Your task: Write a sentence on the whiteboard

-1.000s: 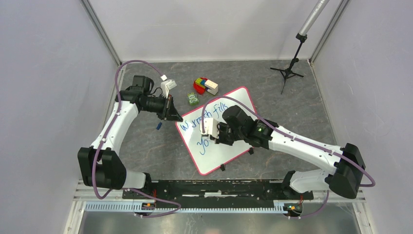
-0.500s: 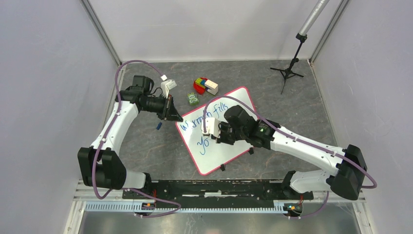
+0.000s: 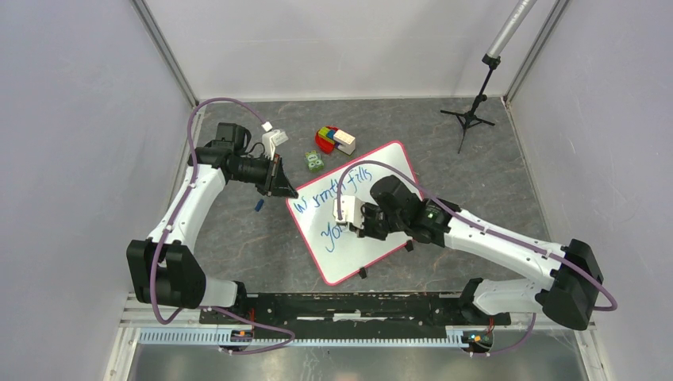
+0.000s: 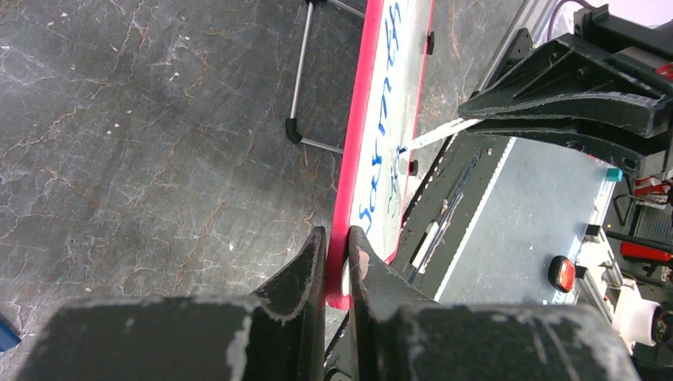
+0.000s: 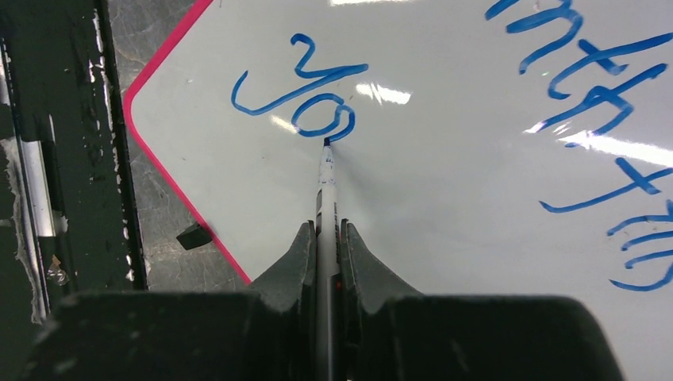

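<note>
Here we clamp the marker [image 5: 326, 178] in the right gripper [image 5: 325, 232], tip touching the sentence [image 5: 305, 95] just ahead; the left gripper [image 4: 337, 242] pinches the whiteboard [image 4: 355, 171] rim between its fingers.

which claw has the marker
The right claw, shut on the marker with its tip on the whiteboard; the left claw pinches the whiteboard's pink rim instead.

Top cam is looking down from up behind the near edge over the whole counter [image 3: 238, 242]. Left wrist cam is skimming the whiteboard [image 4: 389, 135] edge-on, right one is hovering close above it; all three are sharing it.
</note>
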`<state>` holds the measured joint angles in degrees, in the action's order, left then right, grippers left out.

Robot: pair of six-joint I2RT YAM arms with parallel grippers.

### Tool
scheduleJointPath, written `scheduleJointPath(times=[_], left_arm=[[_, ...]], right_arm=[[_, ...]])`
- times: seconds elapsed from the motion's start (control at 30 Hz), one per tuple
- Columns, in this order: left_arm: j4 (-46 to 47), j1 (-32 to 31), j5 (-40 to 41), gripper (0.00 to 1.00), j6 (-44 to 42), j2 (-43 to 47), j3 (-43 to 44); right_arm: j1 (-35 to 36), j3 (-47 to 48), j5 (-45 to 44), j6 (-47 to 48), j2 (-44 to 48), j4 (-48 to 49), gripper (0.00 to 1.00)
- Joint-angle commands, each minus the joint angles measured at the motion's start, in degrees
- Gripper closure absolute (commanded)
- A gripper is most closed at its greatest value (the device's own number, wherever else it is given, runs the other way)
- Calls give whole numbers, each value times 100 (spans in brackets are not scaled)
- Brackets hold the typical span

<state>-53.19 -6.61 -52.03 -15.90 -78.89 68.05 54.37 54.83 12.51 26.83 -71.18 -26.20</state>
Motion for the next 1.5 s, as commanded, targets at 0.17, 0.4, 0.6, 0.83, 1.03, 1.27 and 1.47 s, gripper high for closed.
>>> scheduleJointPath(times=[0.17,0.4,0.6,0.83,1.03,1.27,1.47], left_arm=[[102,-49,279,98,36,67,-29],[107,-43,281,98,35,60,-29],[106,-43,292,98,41,84,-38],[105,-49,306,98,37,100,-33],[107,-47,289,98,41,87,-38],[107,-43,290,98,37,101,-44],[107,-46,290,98,41,84,-29]], right_arm=[[77,-172,-258,151,37,-137,100],[-275,186,-311,230,17,-211,100],[-304,353,-277,174,-49,-92,100],[-317,401,-305,131,-30,-44,100],[-320,196,-160,86,42,-89,100],[-293,-173,59,25,127,-141,100],[-260,-325,48,70,216,-198,100]])
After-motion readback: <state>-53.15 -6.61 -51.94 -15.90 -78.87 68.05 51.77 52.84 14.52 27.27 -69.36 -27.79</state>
